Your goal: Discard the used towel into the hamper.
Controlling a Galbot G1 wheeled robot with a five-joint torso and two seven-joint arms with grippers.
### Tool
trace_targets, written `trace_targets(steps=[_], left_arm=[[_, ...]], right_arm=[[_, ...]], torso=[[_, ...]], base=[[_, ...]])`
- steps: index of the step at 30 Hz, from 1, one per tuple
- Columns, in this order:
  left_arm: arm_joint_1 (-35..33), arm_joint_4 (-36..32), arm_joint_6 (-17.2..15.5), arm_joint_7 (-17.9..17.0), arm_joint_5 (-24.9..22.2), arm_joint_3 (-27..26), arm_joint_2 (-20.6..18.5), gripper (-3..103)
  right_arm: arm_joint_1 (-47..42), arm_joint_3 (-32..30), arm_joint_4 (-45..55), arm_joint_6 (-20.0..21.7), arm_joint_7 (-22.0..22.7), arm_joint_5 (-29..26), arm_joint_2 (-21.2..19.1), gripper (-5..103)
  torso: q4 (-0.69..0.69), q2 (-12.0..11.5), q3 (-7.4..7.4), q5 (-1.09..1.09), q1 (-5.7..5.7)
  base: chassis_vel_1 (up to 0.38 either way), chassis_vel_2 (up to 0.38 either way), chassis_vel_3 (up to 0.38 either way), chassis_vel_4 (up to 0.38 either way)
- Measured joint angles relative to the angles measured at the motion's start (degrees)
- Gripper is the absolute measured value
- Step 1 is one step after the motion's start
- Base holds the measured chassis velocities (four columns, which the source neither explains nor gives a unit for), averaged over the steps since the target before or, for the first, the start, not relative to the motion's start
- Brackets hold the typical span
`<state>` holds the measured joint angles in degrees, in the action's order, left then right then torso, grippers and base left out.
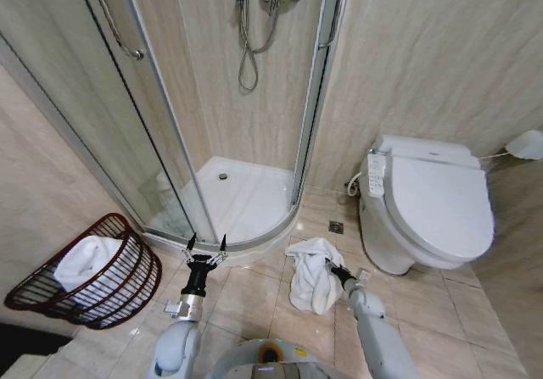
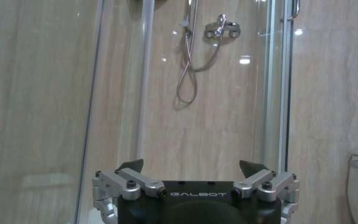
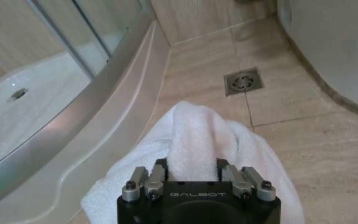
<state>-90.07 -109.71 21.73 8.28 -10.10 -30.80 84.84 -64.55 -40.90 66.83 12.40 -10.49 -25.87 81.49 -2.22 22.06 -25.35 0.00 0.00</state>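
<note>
The used towel [image 1: 307,279] is white and lies crumpled on the tiled floor between the shower tray and the toilet. My right gripper [image 1: 333,269] is down on its right side. In the right wrist view the right gripper [image 3: 191,173] is closing on a raised fold of the towel [image 3: 195,133]. The hamper [image 1: 129,292], a dark reddish-brown ribbed basket, stands tilted at the left wall with another white towel [image 1: 85,262] inside. My left gripper [image 1: 206,245] hangs open between hamper and shower tray, holding nothing. The left wrist view has the left gripper [image 2: 191,166] facing the shower wall.
A glass shower enclosure [image 1: 161,116] with a white tray [image 1: 242,197] stands straight ahead. The toilet [image 1: 428,205] is at the right, and a floor drain [image 1: 336,226] lies near its base. Bare floor tiles run between towel and hamper.
</note>
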Motion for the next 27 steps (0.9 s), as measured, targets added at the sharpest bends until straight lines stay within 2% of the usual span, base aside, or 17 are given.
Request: trace_targets(steps=[2, 5, 6, 8, 9, 12, 14, 17, 18, 21, 27], left_arm=[[-0.01, 0.00, 0.03, 0.00, -0.02, -0.03, 0.00, 100], [0.03, 0.00, 0.39, -0.03, -0.27, -0.17, -0.04, 100], [0.03, 0.00, 0.39, -0.03, -0.27, -0.17, -0.04, 100], [0.00, 0.04, 0.56, -0.04, -0.50, -0.15, 0.01, 100], [0.00, 0.04, 0.56, -0.04, -0.50, -0.15, 0.01, 100], [0.03, 0.20, 0.80, -0.05, -0.59, 0.06, 0.14, 100], [0.05, 0.21, 0.87, -0.05, -0.63, 0.10, 0.16, 100], [0.09, 0.22, 1.06, -0.04, -0.91, 0.13, 0.10, 100], [0.09, 0.22, 1.06, -0.04, -0.91, 0.13, 0.10, 100], [0.05, 0.18, 1.27, -0.05, -1.42, -0.01, 0.01, 100], [-0.28, -0.08, 1.70, -0.09, -2.04, -0.10, -0.04, 100]], right_arm=[[-0.10, 0.00, 0.23, -0.25, 0.04, 0.00, 0.02, 42], [-1.34, -0.07, 3.09, -2.92, 1.96, 1.04, 0.34, 31], [-1.34, -0.07, 3.09, -2.92, 1.96, 1.04, 0.34, 31], [-3.17, -0.29, 6.36, -5.93, 4.25, 4.37, 0.93, 23], [-3.17, -0.29, 6.36, -5.93, 4.25, 4.37, 0.93, 23], [-6.09, -0.73, 11.60, -9.40, 6.42, 9.08, 2.18, 12], [-6.82, -0.83, 13.02, -10.28, 6.82, 10.18, 2.52, 8], [-9.66, -1.23, 19.72, -13.61, 8.00, 16.86, 3.89, 4], [-9.66, -1.23, 19.72, -13.61, 8.00, 16.86, 3.89, 4], [-11.53, -1.27, 26.78, -14.94, 8.35, 21.94, 4.83, 4], [-13.29, -0.88, 38.70, -13.69, 8.14, 24.77, 5.75, 4]], torso=[[0.00, 0.00, 0.00, 0.00, 0.00], [-0.01, 0.00, 0.00, 0.00, 0.00], [-0.01, 0.00, 0.00, 0.00, 0.00], [0.00, 0.00, 0.00, -0.01, 0.00], [0.00, 0.00, 0.00, -0.01, 0.00], [0.00, 0.00, 0.00, 0.00, 0.00], [0.00, 0.00, 0.00, -0.01, 0.00], [0.01, 0.00, 0.00, 0.00, 0.00], [0.01, 0.00, 0.00, 0.00, 0.00], [0.00, 0.00, 0.00, 0.01, 0.00], [0.00, 0.00, 0.00, -0.01, 0.00]], base=[[0.000, 0.000, 0.000, 0.000], [0.000, 0.000, 0.000, 0.000], [0.000, 0.000, 0.000, 0.000], [0.000, 0.000, 0.000, 0.000], [0.000, 0.000, 0.000, 0.000], [0.000, 0.000, 0.000, 0.000], [0.000, 0.000, 0.000, 0.000], [0.000, 0.000, 0.000, 0.000], [0.000, 0.000, 0.000, 0.000], [0.000, 0.000, 0.000, 0.000], [0.000, 0.000, 0.000, 0.000]])
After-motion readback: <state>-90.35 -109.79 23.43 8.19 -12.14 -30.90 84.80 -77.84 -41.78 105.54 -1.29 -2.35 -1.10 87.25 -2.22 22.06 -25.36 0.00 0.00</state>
